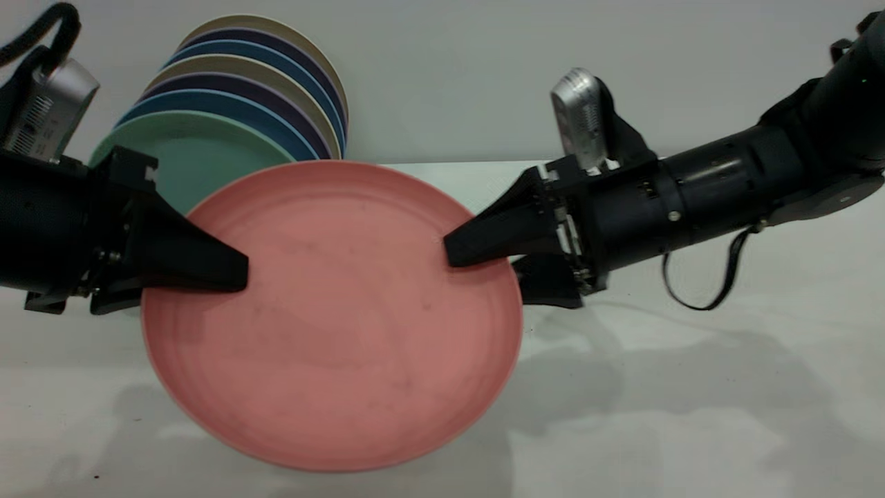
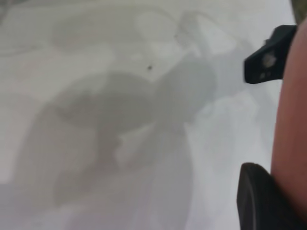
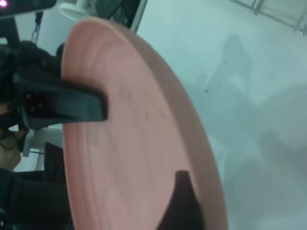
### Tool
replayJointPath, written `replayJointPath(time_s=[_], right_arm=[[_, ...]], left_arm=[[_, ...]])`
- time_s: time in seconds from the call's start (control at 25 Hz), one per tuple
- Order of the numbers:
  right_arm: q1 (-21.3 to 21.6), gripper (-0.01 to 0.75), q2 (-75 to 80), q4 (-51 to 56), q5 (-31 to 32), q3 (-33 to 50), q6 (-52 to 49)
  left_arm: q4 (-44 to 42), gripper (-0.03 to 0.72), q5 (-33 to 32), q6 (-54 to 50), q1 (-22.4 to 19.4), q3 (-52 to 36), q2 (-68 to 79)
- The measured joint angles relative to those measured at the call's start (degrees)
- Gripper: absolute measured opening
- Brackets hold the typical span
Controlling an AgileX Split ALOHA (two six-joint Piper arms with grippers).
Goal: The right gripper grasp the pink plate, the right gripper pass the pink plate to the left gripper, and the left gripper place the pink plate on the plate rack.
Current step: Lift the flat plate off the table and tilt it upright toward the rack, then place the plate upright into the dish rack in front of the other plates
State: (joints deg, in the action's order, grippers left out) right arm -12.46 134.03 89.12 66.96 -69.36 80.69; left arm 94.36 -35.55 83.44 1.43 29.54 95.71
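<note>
The pink plate hangs tilted on edge above the white table, its face toward the exterior camera. My left gripper is shut on its left rim, one finger on the face and the other behind. My right gripper is open around its right rim. The plate also shows in the left wrist view and in the right wrist view. In the right wrist view my left gripper sits on the plate's far edge. The plate rack is hidden.
Several plates stand on edge in a row at the back left, a mint-green plate in front and blue, dark purple and beige ones behind. The pink plate overlaps them in view. A black strap hangs under the right arm.
</note>
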Motion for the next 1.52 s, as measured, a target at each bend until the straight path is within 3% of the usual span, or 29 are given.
replayJointPath(time_s=[0.12,0.36,0.64,0.88,1.12,1.32,1.52], right_arm=[[2.75,0.716,-0.04,-3.99,0.58,0.00,-3.67],[6.46,0.638,-1.47,-11.26,-1.00,0.00,-7.98],[8.62,0.499,-4.17,-15.39,-1.00,0.00,-9.53],[11.40,0.324,-4.28,-20.26,-1.00,0.00,-12.54],[12.05,0.203,-4.39,-22.38,-1.20,0.00,-12.89],[12.05,0.195,-4.39,-23.12,-1.71,0.00,-13.03],[12.05,0.195,-4.39,-24.27,-1.88,0.00,-13.30]], left_arm=[[-0.84,0.079,1.04,0.57,0.00,0.00,0.00],[-2.12,0.079,4.63,4.13,0.00,0.00,0.00],[-3.62,0.079,13.12,12.72,0.00,0.06,-0.59],[-9.82,0.079,13.72,18.36,0.00,3.42,-6.64],[-30.99,0.079,6.17,18.29,0.00,12.05,-11.86],[-52.38,0.079,-0.21,10.70,0.00,20.14,-11.92],[-69.03,0.079,-0.24,7.59,0.00,26.19,-11.92]])
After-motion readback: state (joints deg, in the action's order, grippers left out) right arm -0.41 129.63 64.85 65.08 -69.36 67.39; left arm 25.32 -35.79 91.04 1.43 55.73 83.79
